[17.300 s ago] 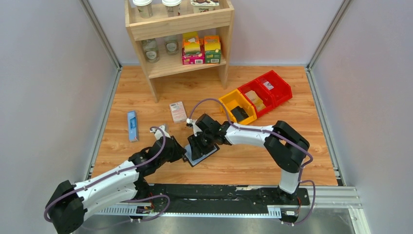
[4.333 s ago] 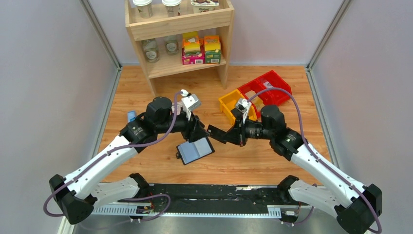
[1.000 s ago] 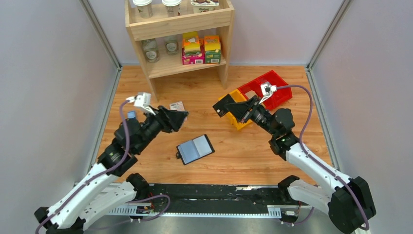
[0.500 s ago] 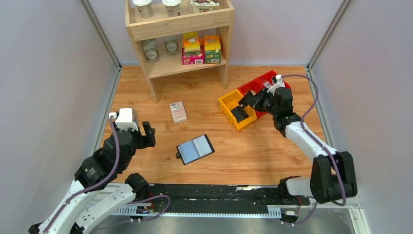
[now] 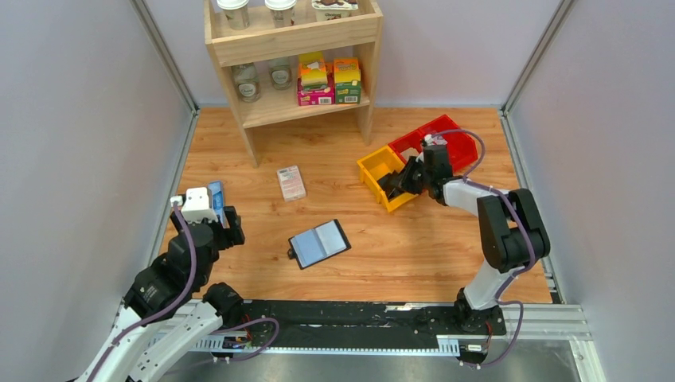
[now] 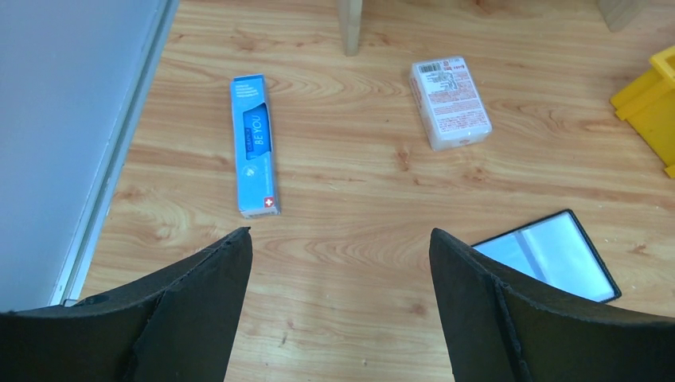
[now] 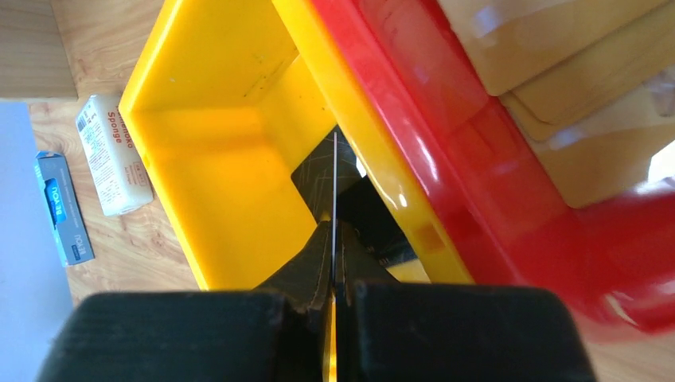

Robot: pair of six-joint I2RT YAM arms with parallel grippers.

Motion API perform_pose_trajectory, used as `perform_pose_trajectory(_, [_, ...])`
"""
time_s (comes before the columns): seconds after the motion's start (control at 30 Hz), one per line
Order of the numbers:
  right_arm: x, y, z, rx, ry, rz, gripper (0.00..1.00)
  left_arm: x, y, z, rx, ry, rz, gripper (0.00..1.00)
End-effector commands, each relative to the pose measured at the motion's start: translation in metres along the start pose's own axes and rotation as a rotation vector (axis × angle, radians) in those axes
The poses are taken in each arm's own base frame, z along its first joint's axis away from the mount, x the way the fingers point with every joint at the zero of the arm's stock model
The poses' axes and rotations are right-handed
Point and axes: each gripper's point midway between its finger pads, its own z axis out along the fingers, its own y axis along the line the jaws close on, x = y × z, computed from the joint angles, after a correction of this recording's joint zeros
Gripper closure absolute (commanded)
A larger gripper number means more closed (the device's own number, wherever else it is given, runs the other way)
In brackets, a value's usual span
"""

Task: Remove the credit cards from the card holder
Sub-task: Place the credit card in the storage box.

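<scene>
The black card holder (image 5: 318,243) lies open on the wooden floor with its grey-blue pocket lining up; its corner also shows in the left wrist view (image 6: 549,255). My right gripper (image 7: 334,231) is shut on a thin dark credit card (image 7: 334,159), seen edge-on, and hangs over the yellow bin (image 7: 215,119). Another dark credit card (image 7: 374,227) lies on that bin's floor beneath it. In the top view the right gripper (image 5: 398,181) sits at the yellow bin (image 5: 368,165). My left gripper (image 6: 338,239) is open and holds nothing, well left of the card holder.
A narrow blue box (image 6: 255,147) and a pink-and-white box (image 6: 450,102) lie on the floor ahead of the left gripper. Red bins (image 5: 446,139) adjoin the yellow one. A wooden shelf (image 5: 294,48) with jars and cartons stands at the back.
The left arm pulled back toward the near left and its jaws spread wider. The right arm swung right with the card and lowered it into the yellow bin.
</scene>
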Motion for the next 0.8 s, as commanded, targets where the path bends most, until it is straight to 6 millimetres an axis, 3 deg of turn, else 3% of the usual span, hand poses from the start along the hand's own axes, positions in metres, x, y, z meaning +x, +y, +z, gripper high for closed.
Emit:
perform_pose_trajectory(0.0, [-0.004,0.026,0.016,-0.078,0.008,0.021,1.00,-0.006,0.009,-0.001,-0.037,-0.038,-0.012,0.12])
perform_pose_trajectory(0.07, [-0.003,0.027,0.017,-0.069,0.007,0.030,0.98,-0.006,0.012,-0.002,-0.046,-0.040,-0.019,0.12])
perform_pose_trajectory(0.17, [-0.003,0.011,0.011,0.033,-0.010,0.039,0.86,-0.006,0.015,-0.004,-0.055,-0.047,-0.032,0.12])
perform_pose_trajectory(0.33, [-0.015,-0.001,-0.031,0.163,-0.101,-0.003,0.57,-0.008,0.022,-0.009,-0.066,-0.078,-0.058,0.12])
perform_pose_trajectory(0.47, [-0.040,-0.004,-0.079,0.266,-0.230,-0.053,0.39,-0.009,0.028,-0.012,-0.082,-0.097,-0.075,0.12])
perform_pose_trajectory(0.63, [-0.063,0.006,-0.152,0.326,-0.372,-0.104,0.15,-0.013,0.036,-0.017,-0.105,-0.125,-0.107,0.12])
perform_pose_trajectory(0.77, [-0.079,0.022,-0.226,0.323,-0.543,-0.136,0.01,-0.017,0.046,-0.025,-0.125,-0.168,-0.153,0.12])
